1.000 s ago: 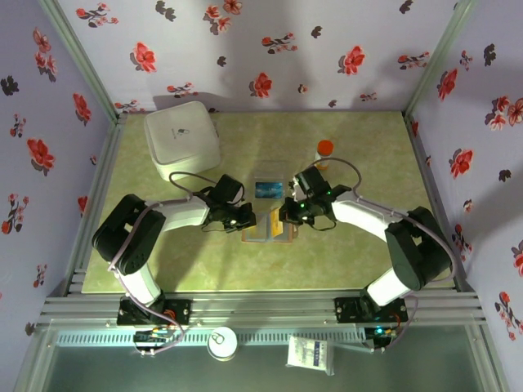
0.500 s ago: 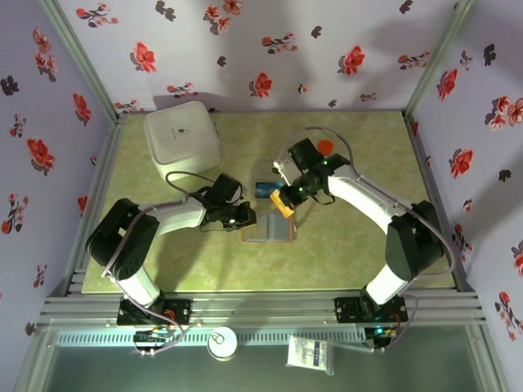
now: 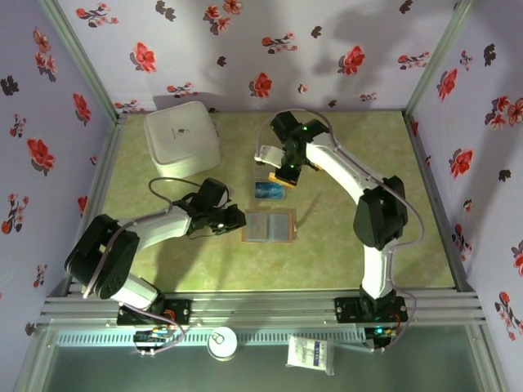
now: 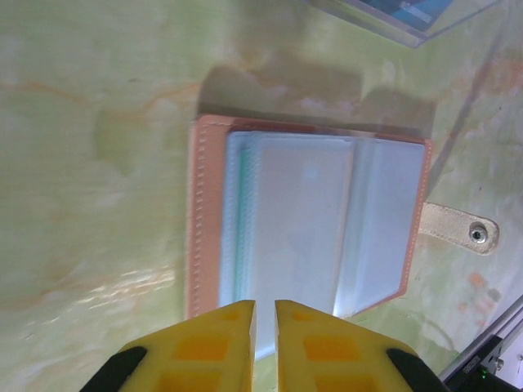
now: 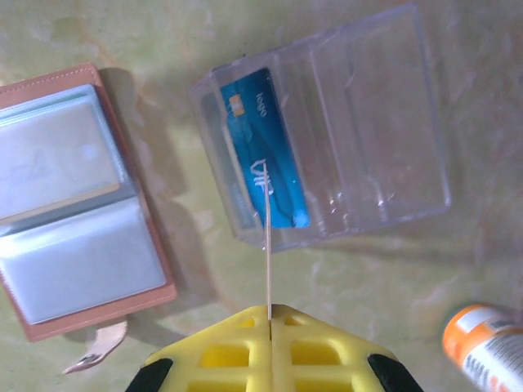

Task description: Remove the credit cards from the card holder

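Right gripper (image 5: 270, 312) pinches one card (image 5: 267, 245); left gripper (image 4: 262, 318) barely parted; one blue card (image 5: 265, 159) boxed; one card holder (image 4: 302, 212).

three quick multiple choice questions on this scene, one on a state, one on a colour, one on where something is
1. The wallet is
A) folded shut
B) open flat
C) standing on edge

2. The bottle has a cap that is
A) green
B) orange
C) black

3. The blue card lies
A) in the clear box
B) in the wallet
C) under the bottle

Answers:
1 B, both pocket pages face up on the table.
2 B, the cap shows orange at the lower right of the right wrist view.
3 A, the card sits in the box's left slot, apart from the wallet.
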Controlling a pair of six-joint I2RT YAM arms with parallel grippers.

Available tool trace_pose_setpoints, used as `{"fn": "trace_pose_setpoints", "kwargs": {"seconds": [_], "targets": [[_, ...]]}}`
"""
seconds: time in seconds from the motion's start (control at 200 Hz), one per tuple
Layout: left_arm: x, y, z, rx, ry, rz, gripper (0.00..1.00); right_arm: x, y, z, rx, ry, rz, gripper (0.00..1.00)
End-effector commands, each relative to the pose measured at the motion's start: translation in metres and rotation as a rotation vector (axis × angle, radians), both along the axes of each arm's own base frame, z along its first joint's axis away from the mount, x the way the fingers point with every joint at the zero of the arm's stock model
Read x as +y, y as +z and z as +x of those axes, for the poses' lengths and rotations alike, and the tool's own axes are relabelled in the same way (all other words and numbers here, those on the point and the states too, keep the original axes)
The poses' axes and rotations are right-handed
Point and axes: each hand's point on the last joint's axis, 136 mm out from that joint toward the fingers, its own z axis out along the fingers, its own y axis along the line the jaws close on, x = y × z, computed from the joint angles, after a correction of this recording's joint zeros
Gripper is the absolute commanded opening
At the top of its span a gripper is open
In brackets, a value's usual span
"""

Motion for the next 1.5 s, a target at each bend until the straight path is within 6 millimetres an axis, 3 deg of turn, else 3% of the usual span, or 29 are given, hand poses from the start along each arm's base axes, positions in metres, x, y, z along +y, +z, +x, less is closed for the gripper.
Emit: {"fn": "trace_pose_setpoints", "kwargs": {"seconds": [0.0,0.375,1.04,1.07,1.115,1.19,1.355,1.495], "targets": [[0.019,-0.004,-0.005,0.019,0.047,0.026,0.13,0.000,-0.005,0.003,0.031,0.116,-0.059,0.00],[0.050,-0.005,-0.011,0.028,0.114,0.043,0.13,0.035,-0.017,0.037,0.072,0.221,-0.032,0.00],[0.050,-0.016,-0.006,0.059,0.105,0.053,0.13,0.037,-0.068,0.023,0.233,0.237,-0.049,0.00],[0.050,-0.016,-0.005,0.058,0.106,0.052,0.13,0.037,-0.069,0.023,0.232,0.234,-0.050,0.06],[0.050,-0.016,-0.005,0.059,0.105,0.053,0.13,0.037,-0.068,0.026,0.220,0.223,-0.054,0.15],[0.050,-0.015,-0.005,0.057,0.105,0.052,0.13,0.037,-0.059,0.032,0.189,0.204,-0.047,0.20],[0.050,-0.013,-0.003,0.050,0.105,0.049,0.13,0.037,-0.028,0.061,0.031,0.122,-0.014,0.21],[0.049,-0.014,-0.003,0.051,0.103,0.049,0.13,0.032,-0.018,0.078,-0.067,0.080,-0.037,0.21]]}}
